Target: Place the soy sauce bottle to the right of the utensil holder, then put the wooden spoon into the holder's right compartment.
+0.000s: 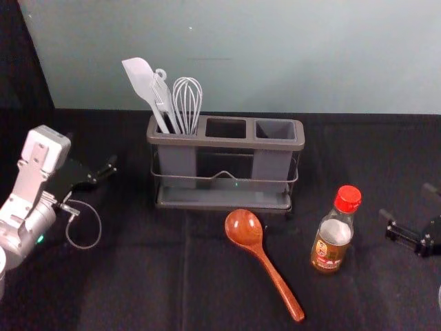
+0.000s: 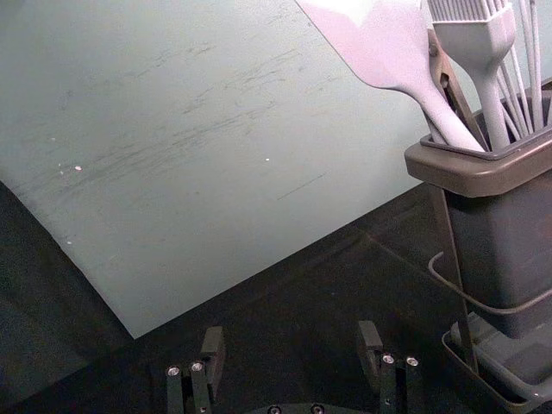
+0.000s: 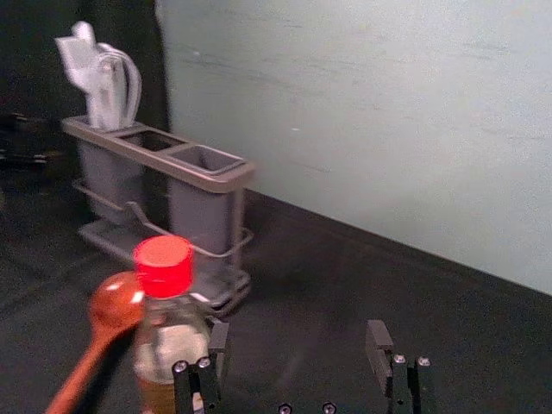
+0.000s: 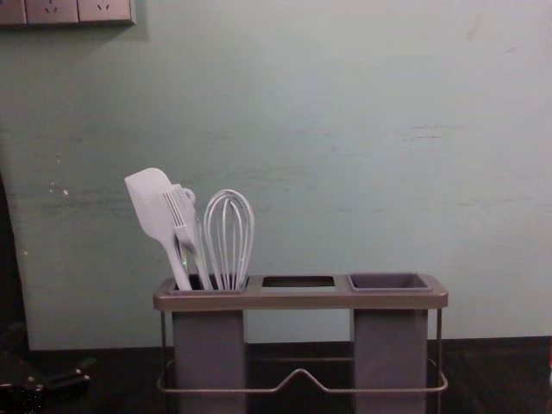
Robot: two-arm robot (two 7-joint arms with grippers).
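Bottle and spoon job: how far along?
Nothing looks finished. The bottle stands forward of the holder, off its right end. In hand: nothing; left gripper and right gripper are open. Remaining: probably bring the bottle alongside, then put the spoon, lying in front, into the empty right compartment.

No readable text, bottle label [image 1: 326, 254] print too small

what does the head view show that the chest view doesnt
Head view's own: spoon, right tool.
Chest view's own: wall sockets.
Both: holder, spatula, brush, whisk, left tool. Perhaps also the bottle: the chest view's right edge has a red sliver, likely its cap.
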